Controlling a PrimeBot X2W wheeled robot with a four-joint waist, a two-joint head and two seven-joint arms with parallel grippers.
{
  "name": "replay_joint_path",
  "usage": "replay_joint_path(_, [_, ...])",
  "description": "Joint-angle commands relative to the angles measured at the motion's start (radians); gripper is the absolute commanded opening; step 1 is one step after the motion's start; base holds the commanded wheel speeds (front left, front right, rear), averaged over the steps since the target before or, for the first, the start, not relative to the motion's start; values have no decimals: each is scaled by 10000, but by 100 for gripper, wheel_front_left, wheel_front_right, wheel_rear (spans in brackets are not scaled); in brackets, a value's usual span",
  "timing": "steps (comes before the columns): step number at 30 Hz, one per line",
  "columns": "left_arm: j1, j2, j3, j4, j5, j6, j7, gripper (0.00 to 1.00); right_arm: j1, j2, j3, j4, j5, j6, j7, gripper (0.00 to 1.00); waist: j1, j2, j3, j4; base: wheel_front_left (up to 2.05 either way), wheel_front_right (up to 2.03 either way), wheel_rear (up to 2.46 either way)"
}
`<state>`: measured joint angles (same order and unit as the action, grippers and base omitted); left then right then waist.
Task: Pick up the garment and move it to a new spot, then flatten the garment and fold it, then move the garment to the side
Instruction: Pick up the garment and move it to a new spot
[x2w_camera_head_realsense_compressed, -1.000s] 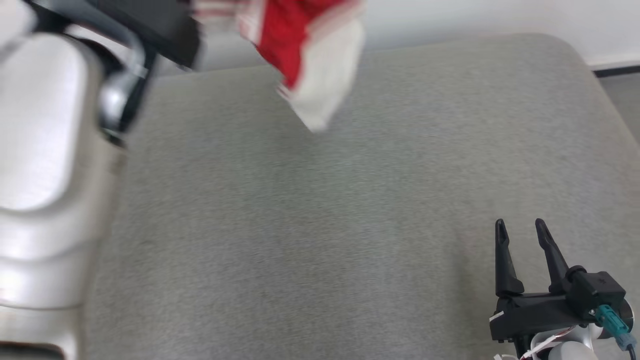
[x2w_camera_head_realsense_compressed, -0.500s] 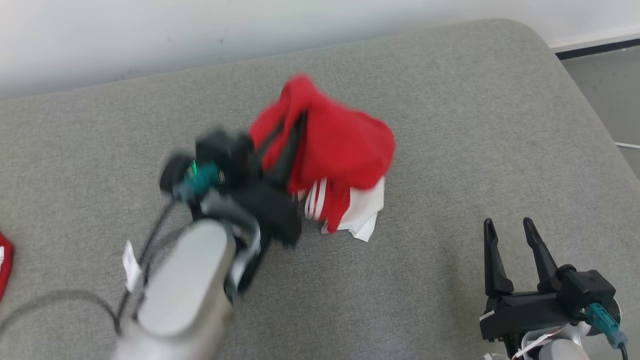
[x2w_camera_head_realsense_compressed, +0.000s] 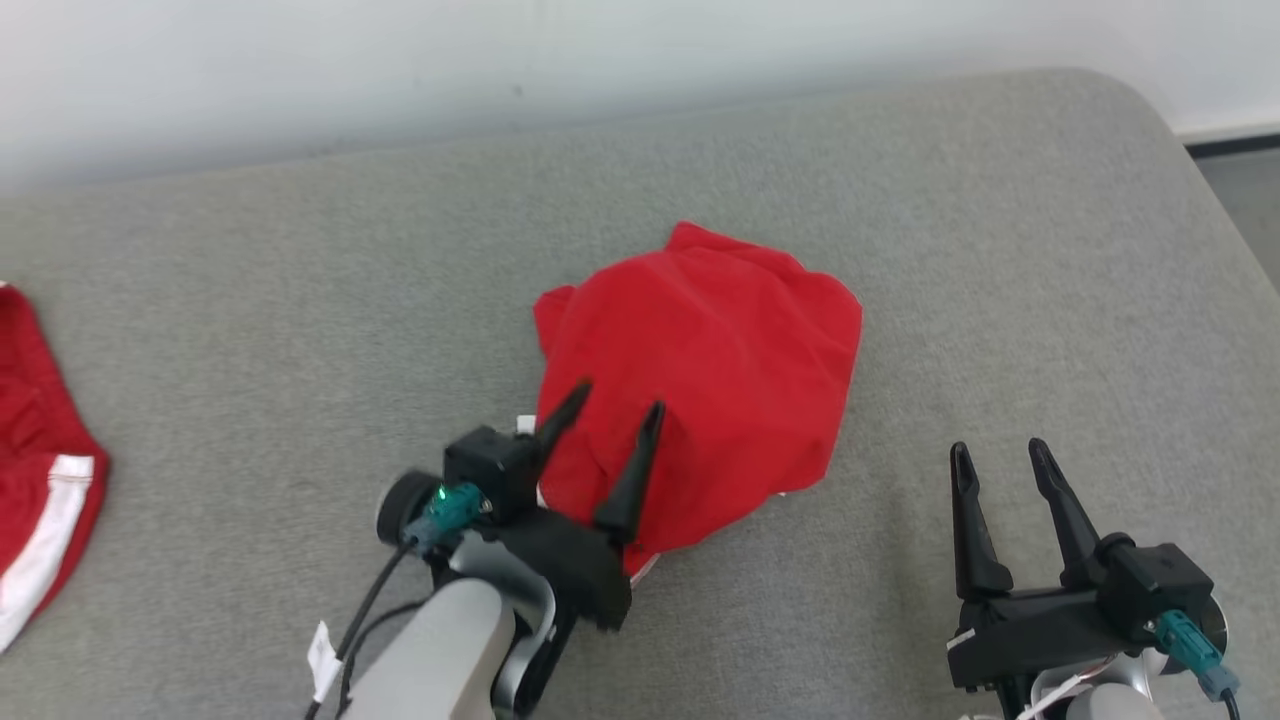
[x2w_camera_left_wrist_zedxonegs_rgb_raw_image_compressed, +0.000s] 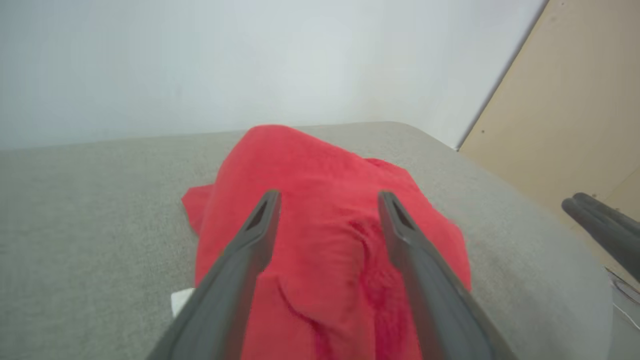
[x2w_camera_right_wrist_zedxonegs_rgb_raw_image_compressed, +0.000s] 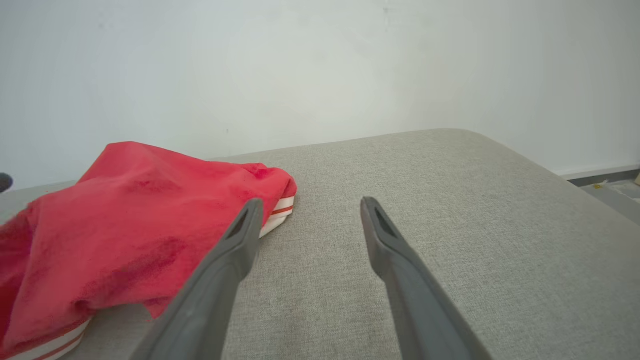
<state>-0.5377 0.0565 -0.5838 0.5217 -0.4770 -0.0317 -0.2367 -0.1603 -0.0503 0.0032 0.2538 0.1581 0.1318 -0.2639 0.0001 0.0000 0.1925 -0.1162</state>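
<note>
The garment (x2w_camera_head_realsense_compressed: 710, 370) is a red piece with white striped trim, lying in a crumpled heap on the middle of the grey cushion (x2w_camera_head_realsense_compressed: 300, 330). My left gripper (x2w_camera_head_realsense_compressed: 618, 402) hovers just over its near edge, open, nothing between the fingers; in the left wrist view the garment (x2w_camera_left_wrist_zedxonegs_rgb_raw_image_compressed: 325, 235) bulges behind and between the spread fingers. My right gripper (x2w_camera_head_realsense_compressed: 1000, 452) stands open at the lower right, apart from the cloth. In the right wrist view the garment (x2w_camera_right_wrist_zedxonegs_rgb_raw_image_compressed: 125, 215) lies left of that gripper (x2w_camera_right_wrist_zedxonegs_rgb_raw_image_compressed: 310, 202), white striped hem showing at its edge.
Another red garment with a white band (x2w_camera_head_realsense_compressed: 40, 480) lies at the cushion's far left edge. A white wall (x2w_camera_head_realsense_compressed: 500, 60) runs behind the cushion. The cushion's rounded right corner drops to the floor (x2w_camera_head_realsense_compressed: 1245, 190). A tan panel (x2w_camera_left_wrist_zedxonegs_rgb_raw_image_compressed: 575, 110) stands to the right in the left wrist view.
The left arm swung the garment down from high in the air onto the cushion and its jaws opened, releasing the cloth, which has settled into a heap. The right gripper stayed still; the head camera shifted.
</note>
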Motion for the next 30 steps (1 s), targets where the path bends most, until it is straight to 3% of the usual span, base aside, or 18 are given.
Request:
replay_joint_path(1, [-203,-14,162,-308,186,154,-194,100,206,-5,-6,-18,-128,-21,-6,100,-1,0,-442,384,0,0,0])
replay_joint_path(7, [222,600,972,-1520,713,511,-287,100,483,-1,12,-197,-171,-21,-7,100,-1,0,-971,789,0,0,0])
replay_joint_path(17, [2448,2129,3008,-3564,1155,855,-278,100,882,-2,179,-637,-153,-21,-7,100,-1,0,-1699,1464,0,0,0])
replay_joint_path(22, [3718,2390,3843,-4253,1122,1093,-280,100,1147,-3,136,-754,-195,-21,38,100,-1,0,-2008,1696,0,0,0])
replay_joint_path(30, [5463,2216,4566,-4875,1189,1141,-280,100,1588,-55,-79,-1103,-291,-21,319,100,-1,0,-2176,1898,0,0,0])
